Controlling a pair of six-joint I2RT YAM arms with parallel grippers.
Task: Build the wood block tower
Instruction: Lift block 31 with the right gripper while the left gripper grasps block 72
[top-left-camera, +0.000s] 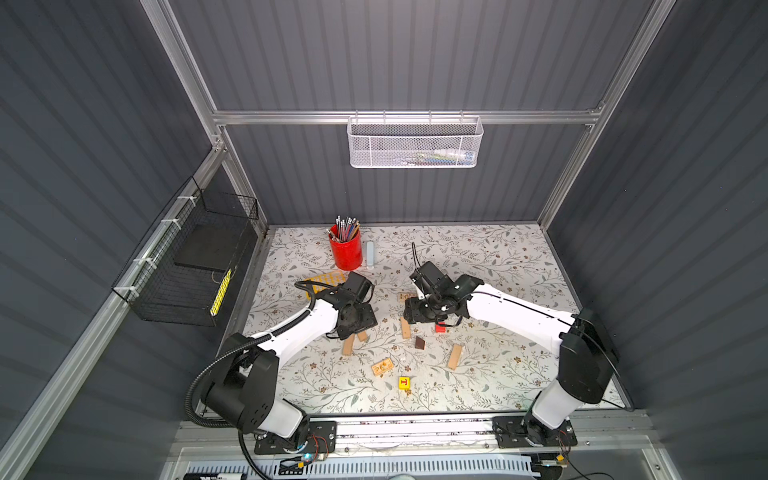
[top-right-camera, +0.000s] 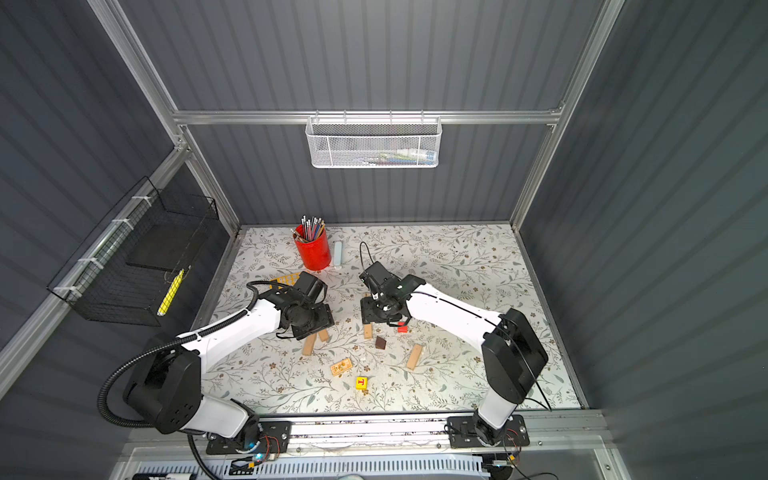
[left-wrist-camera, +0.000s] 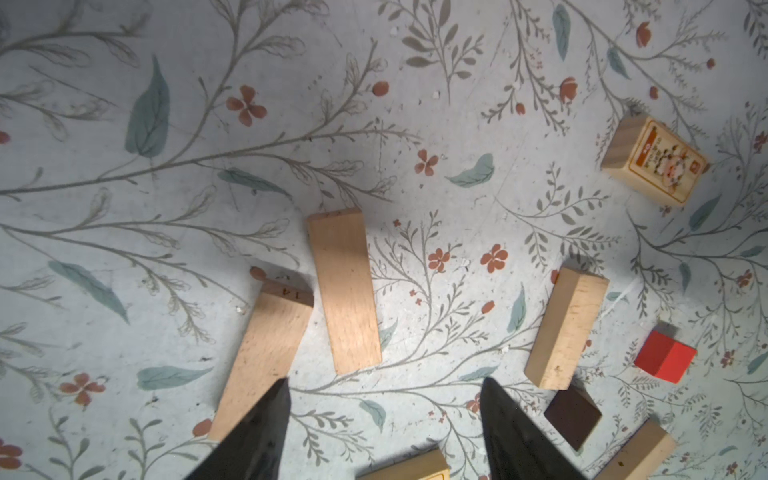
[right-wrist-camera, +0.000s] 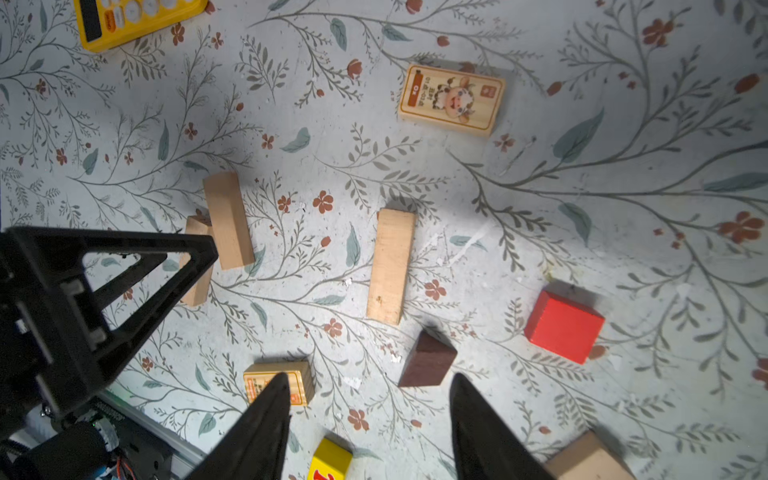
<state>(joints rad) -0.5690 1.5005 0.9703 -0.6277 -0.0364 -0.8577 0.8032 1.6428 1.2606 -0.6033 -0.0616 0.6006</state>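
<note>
Status: no wood block tower stands yet. Its pieces lie loose on the floral table (top-left-camera: 519, 270), clear of the red pencil cup (top-left-camera: 345, 253) and yellow calculator (top-left-camera: 328, 279) at far left.

Layout in both top views:
- Two tan planks (top-left-camera: 348, 345) lie in a V left of centre, seemingly touching at one end.
- A third plank (top-left-camera: 405, 328) lies at centre, near the dark wedge (top-left-camera: 419, 343) and red cube (top-left-camera: 439, 329).
- A fourth plank (top-left-camera: 455, 356) lies to the right.
- A printed block (top-left-camera: 382, 368) and the yellow cube (top-left-camera: 404, 382) lie on the near side.
- A second printed block (right-wrist-camera: 451, 99) lies farther back.

Grippers: the left gripper (left-wrist-camera: 384, 382) hovers over the V pair, fingers partly spread with nothing between them. The right gripper (right-wrist-camera: 370, 376) is likewise spread and empty above the printed block and wedge.

Handling, our judgement: the planks look light, stiff and smooth. They will not crush, but may pivot if pinched off-centre, so we would grip across the narrow width at mid-length. The cubes are best taken on opposite flat faces. The wedge is best taken on its two parallel sides, never the slope. The pieces look sturdy; it is the stack that will be fragile, so each should be released gently.
</note>
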